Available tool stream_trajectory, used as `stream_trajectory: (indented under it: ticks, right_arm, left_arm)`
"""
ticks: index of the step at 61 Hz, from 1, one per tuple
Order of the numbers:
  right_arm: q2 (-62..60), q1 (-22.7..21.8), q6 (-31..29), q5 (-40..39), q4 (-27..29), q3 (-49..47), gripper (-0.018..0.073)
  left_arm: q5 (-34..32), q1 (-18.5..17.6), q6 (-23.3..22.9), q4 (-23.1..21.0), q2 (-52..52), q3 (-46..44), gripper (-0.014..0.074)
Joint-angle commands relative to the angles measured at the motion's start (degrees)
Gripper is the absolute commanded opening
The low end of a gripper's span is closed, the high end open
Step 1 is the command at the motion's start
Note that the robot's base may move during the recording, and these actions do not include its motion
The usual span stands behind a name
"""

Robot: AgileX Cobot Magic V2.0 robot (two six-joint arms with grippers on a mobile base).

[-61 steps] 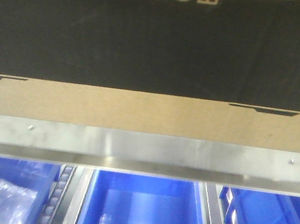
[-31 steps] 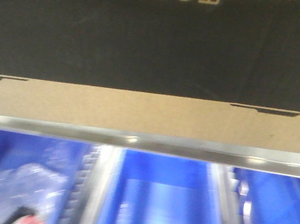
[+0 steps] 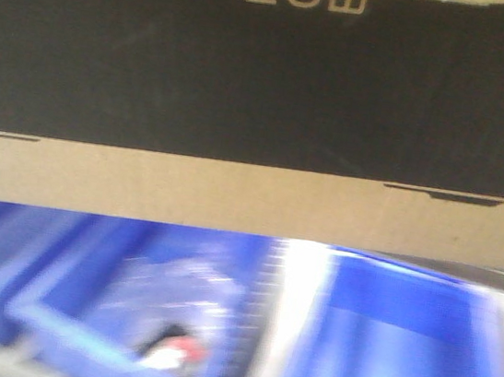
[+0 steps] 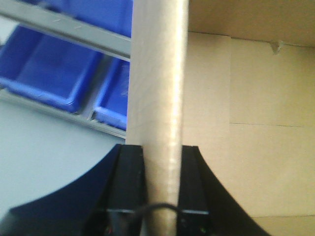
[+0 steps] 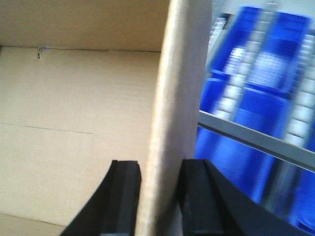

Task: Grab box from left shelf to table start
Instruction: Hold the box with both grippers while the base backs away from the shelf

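clamping box [image 3: 251, 198]: left gripper [image 4: 162, 162], right gripper [image 5: 160, 177]

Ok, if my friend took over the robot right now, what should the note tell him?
Left gripper: shut on the box's left side wall.
Right gripper: shut on its right side wall.
Box: held between both arms, in front of the left shelf and its blue bins.
Done: both grasps.
Left: carry the box to the table, which no view shows, and set it down.
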Motion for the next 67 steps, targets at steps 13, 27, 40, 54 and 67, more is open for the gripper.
stream_trajectory:
  ticks: [13,27,40,54,67]
  right_arm:
    - [-0.12,-0.13,-1.08,-6.40,-2.21,-1.76,0.0018]
    - [-0.12,-0.13,-1.08,-6.40,-2.21,-1.76,0.0018]
    - [-0.12,-0.13,-1.08,-6.40,-2.21,-1.76,0.0018]
    - [-0.12,-0.13,-1.08,-6.40,-2.21,-1.76,0.0018]
    - [-0.12,-0.13,-1.08,-6.40,-2.21,-1.76,0.0018]
  left_arm:
    - [-9.40,-0.38,-0.94,0.24,-1.31,-2.43,-0.0087]
    - [-9.40,-0.38,-0.94,0.24,-1.31,-2.43,-0.0087]
    - [-9.40,-0.38,-0.94,0.24,-1.31,-2.43,-0.0087]
    - [-9.40,-0.38,-0.94,0.14,-1.31,-2.43,-0.0087]
    - [-9.40,-0.38,-0.94,0.03,-1.31,-2.43,-0.0087]
